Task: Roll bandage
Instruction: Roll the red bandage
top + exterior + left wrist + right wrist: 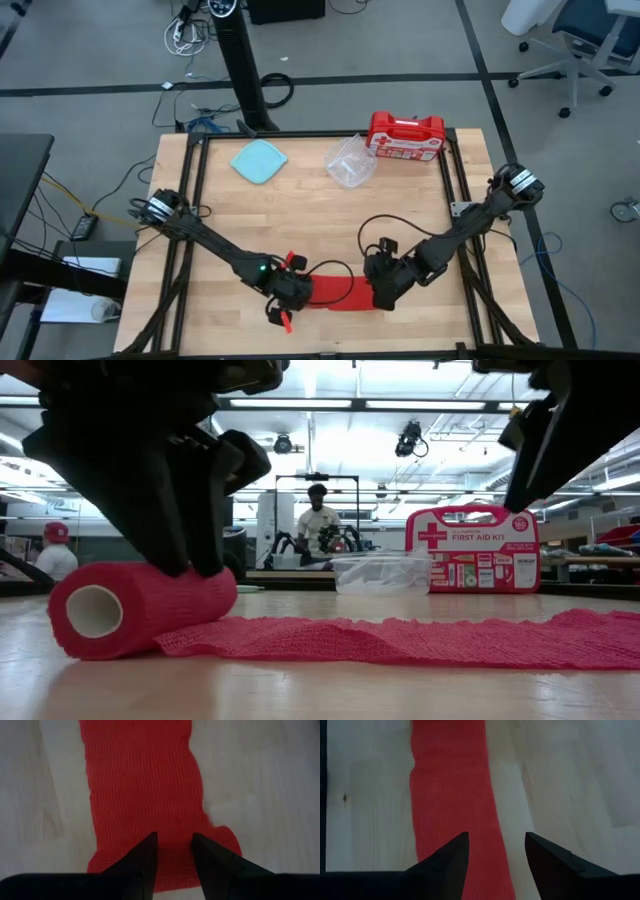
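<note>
The red bandage (340, 293) lies near the table's front edge. Its left end is wound into a roll (130, 610) that rests on its side on the wood. The remaining strip (420, 640) runs flat toward the right. My left gripper (174, 836) stands over the roll with its fingers apart. My right gripper (496, 836) is open above the strip's right part (452, 795). In the low view it hangs clear of the cloth (540, 470). My left gripper sets its two parted fingertips (190, 555) on the top of the bandage's rolled end (165, 588). They come from above, slanting down, with nothing pinched between them. The roll lies on the table, and its loose strip runs away flat from it.
A red first-aid case (405, 136), a clear plastic container (351, 160) and a teal lid (259, 160) sit along the table's far edge. Bare wood lies between them and the bandage. People show in the room beyond the table (318, 520).
</note>
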`<control>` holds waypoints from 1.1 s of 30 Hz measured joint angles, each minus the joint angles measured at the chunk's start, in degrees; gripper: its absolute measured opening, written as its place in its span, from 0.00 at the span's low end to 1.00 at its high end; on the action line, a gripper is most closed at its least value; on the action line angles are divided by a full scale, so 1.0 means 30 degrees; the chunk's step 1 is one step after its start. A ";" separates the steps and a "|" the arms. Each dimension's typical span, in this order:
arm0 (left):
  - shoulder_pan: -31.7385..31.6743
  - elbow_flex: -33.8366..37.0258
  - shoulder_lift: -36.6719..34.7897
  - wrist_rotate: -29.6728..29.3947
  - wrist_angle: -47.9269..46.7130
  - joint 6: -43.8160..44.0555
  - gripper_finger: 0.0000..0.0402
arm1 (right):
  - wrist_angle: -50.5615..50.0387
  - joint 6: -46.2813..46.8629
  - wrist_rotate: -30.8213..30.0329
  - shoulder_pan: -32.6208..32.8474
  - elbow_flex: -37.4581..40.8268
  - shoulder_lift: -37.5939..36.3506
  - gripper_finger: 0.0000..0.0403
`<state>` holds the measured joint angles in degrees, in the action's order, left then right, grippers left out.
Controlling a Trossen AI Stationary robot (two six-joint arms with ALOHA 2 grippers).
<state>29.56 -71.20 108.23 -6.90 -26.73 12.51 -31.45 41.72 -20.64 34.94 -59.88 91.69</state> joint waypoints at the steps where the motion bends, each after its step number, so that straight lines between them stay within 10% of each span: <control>1: -0.0075 0.0000 0.0032 0.0051 0.0270 -0.0096 0.32 | -0.0182 0.0191 -0.0141 0.0079 0.0000 -0.0216 0.48; 21: -0.1125 -0.0057 0.1989 0.0189 0.5365 -0.1343 0.32 | -0.1458 0.1258 -0.2595 0.1107 0.0000 -0.2479 0.48; 33: -0.1120 -0.3807 0.1980 -0.0039 -0.0685 -0.2522 0.32 | -0.1477 0.0931 -0.3755 0.1049 0.0000 -0.2475 0.48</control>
<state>26.20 -82.62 114.17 -7.02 -28.78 4.94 -35.88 44.51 -31.90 38.09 -59.88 84.27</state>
